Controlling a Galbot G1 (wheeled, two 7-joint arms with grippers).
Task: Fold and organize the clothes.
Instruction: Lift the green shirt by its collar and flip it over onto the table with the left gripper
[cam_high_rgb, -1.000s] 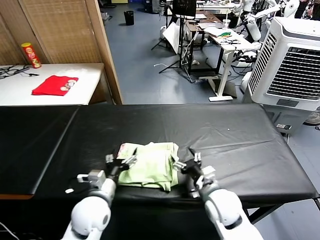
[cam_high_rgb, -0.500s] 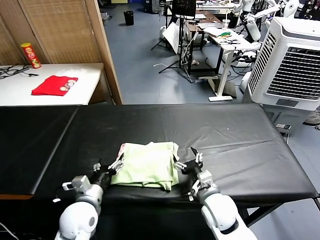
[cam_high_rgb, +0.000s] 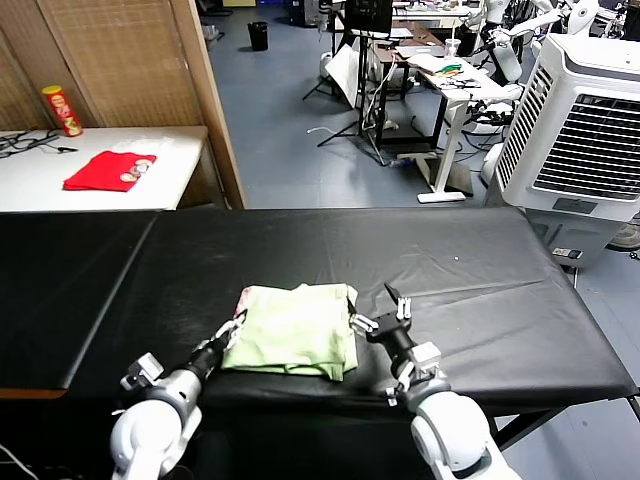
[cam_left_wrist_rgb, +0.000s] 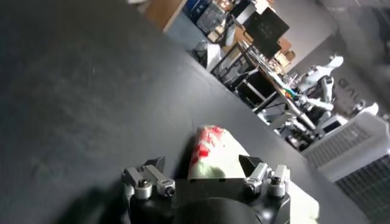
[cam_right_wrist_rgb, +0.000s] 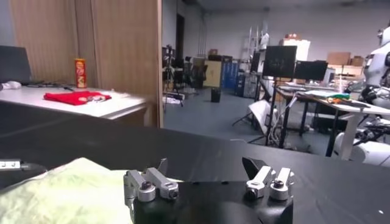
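Compared with 1 second ago, the left arm is lower and further out from the folded shirt (cam_high_rgb: 294, 331) — the left pincer (cam_high_rgb: 228, 333), earlier over the shirt's left edge, is now sitting just beside that edge. Its fingers are spread apart and grasping nothing. The right pincer (cam_high_rgb: 384, 310) is hovering just beside the shirt's right edge, fully released, holding nothing. The shirt is lying folded on the black desk (cam_high_rgb: 480, 270), near its front edge.
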